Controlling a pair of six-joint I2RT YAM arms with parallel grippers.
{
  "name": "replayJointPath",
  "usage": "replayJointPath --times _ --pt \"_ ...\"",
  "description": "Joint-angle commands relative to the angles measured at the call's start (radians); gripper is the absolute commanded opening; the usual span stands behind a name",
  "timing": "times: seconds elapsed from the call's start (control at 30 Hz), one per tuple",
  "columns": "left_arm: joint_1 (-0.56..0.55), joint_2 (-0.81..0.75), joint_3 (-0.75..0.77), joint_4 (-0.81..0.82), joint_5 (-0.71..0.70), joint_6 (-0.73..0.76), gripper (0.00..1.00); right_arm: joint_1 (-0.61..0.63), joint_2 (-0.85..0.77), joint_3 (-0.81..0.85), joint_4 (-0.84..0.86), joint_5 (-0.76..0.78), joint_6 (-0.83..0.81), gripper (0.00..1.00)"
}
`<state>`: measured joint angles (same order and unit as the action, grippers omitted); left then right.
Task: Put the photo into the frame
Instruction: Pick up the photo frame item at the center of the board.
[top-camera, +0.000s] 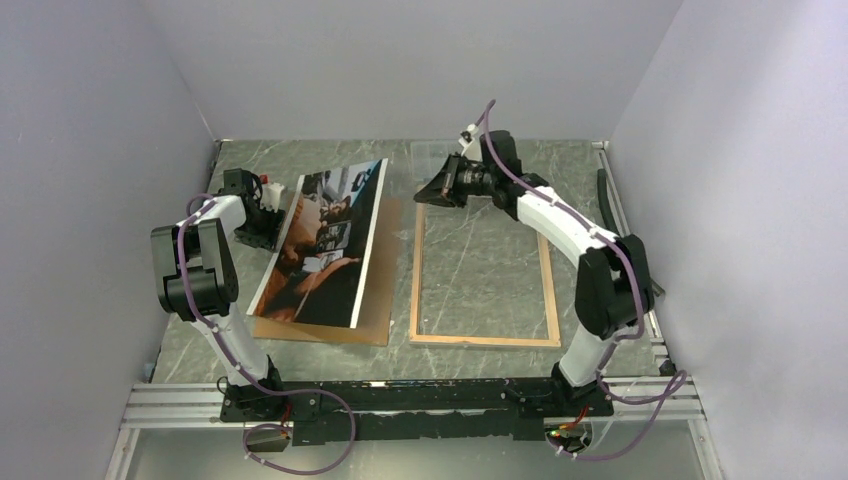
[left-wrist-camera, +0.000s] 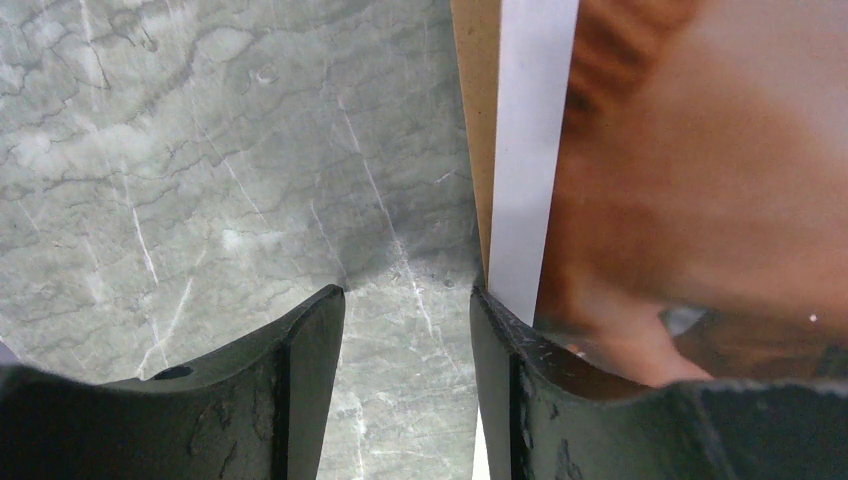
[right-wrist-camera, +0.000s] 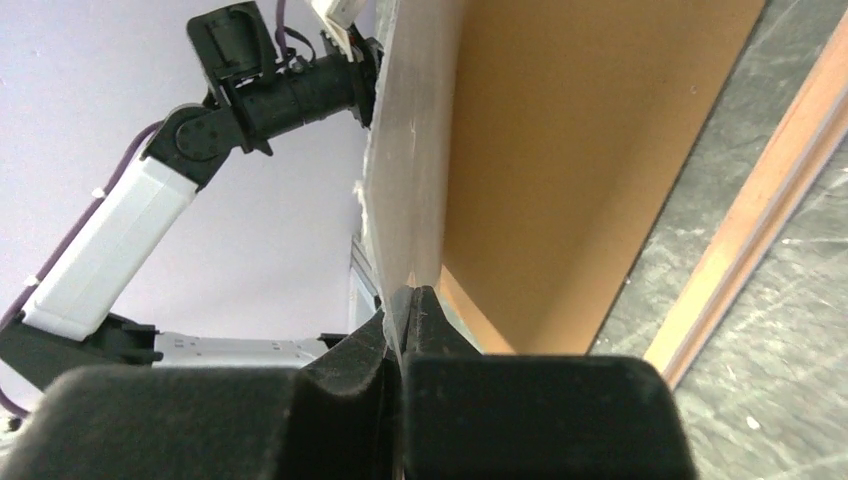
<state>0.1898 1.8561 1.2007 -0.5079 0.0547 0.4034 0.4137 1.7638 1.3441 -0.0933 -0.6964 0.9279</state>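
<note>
The photo (top-camera: 322, 240) lies picture side up over the brown backing board (top-camera: 375, 325), with its right side raised. My right gripper (top-camera: 420, 196) is shut on a clear sheet. In the right wrist view the thin clear sheet (right-wrist-camera: 415, 170) rises from between the closed fingertips (right-wrist-camera: 405, 298). My left gripper (top-camera: 270, 207) is open at the photo's left edge. In the left wrist view its right finger (left-wrist-camera: 500, 370) sits against the photo's white border (left-wrist-camera: 525, 150), with bare table between the fingers. The frame (top-camera: 485, 341) lies flat, wood back up, to the right of the board.
The backing board shows under the clear sheet in the right wrist view (right-wrist-camera: 590, 150), beside the frame's rail (right-wrist-camera: 745, 235). A small clear plastic box (top-camera: 437, 152) stands at the back. Grey walls close in the table on three sides. A metal rail (top-camera: 400, 400) runs along the near edge.
</note>
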Motion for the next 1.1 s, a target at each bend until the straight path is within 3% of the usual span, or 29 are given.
replayJointPath --times 0.0,0.47,0.63,0.7,0.73,0.77,1.07 --pt "-0.003 0.003 -0.028 -0.024 -0.001 0.024 0.55 -0.039 -0.113 0.080 -0.212 0.035 -0.149 0.00" --pt "-0.036 -0.012 -0.007 -0.062 0.020 0.006 0.57 -0.180 -0.356 0.346 -0.648 0.175 -0.402 0.00" --pt "-0.035 -0.068 0.100 -0.163 0.070 -0.012 0.67 -0.196 -0.365 0.451 -0.713 0.139 -0.433 0.00" --pt "-0.035 -0.093 0.158 -0.212 0.100 -0.022 0.81 -0.199 -0.363 0.498 -0.741 0.139 -0.446 0.00" --pt "-0.035 -0.101 0.189 -0.241 0.118 -0.029 0.92 -0.199 -0.364 0.520 -0.755 0.139 -0.451 0.00" --pt "-0.035 -0.107 0.219 -0.271 0.139 -0.034 0.94 -0.199 -0.363 0.545 -0.770 0.142 -0.454 0.00" --pt "-0.085 -0.163 0.433 -0.471 0.454 -0.065 0.95 -0.198 -0.376 0.702 -0.879 0.097 -0.504 0.00"
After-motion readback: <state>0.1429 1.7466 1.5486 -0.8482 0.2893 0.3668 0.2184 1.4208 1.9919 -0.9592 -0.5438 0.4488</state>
